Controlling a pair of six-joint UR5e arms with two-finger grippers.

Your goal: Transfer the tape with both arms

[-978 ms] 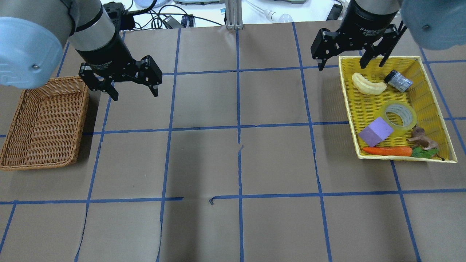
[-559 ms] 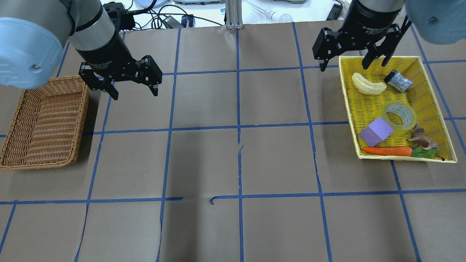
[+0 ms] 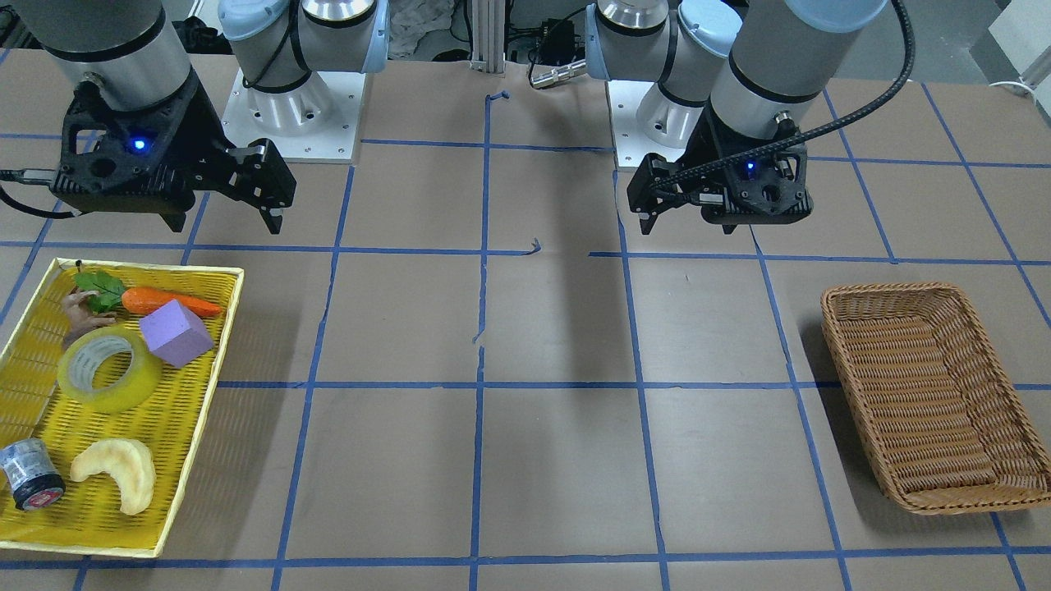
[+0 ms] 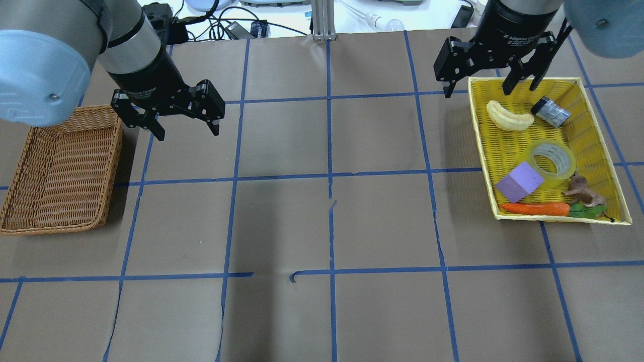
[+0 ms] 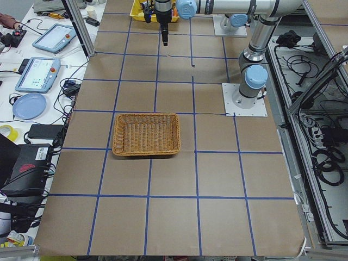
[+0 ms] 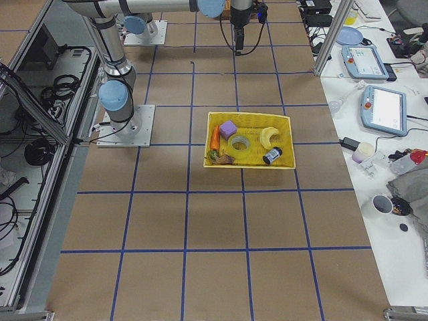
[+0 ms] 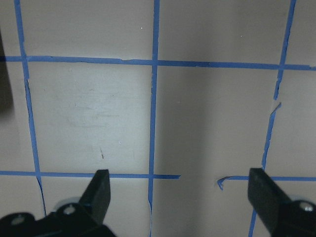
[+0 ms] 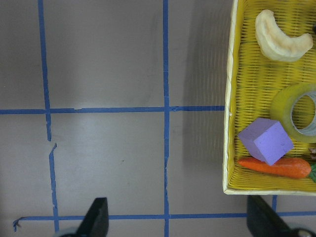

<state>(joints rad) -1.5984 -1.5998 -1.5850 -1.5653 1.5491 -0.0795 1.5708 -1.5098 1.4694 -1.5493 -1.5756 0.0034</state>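
Note:
The tape (image 4: pixel 551 179), a yellow-green translucent roll with a whitish core, lies flat in the yellow tray (image 4: pixel 523 79) on the right, beside a purple cube (image 4: pixel 518 182). It also shows in the front view (image 3: pixel 123 398) and in the right wrist view (image 8: pixel 284 106). My right gripper (image 4: pixel 476 93) is open and empty, above the tray's far left corner and well short of the tape. My left gripper (image 4: pixel 188 133) is open and empty over bare table, just right of the wicker basket (image 4: pixel 60 171).
The tray also holds a banana-shaped piece (image 4: pixel 509 118), a small grey can (image 4: pixel 551 111), a carrot (image 4: pixel 536 208) and a brown animal figure (image 4: pixel 583 192). The wicker basket holds nothing. Blue tape lines grid the brown table. Cables and devices lie beyond the far edge.
My right gripper has barely moved. My left gripper has barely moved. Both stay open.

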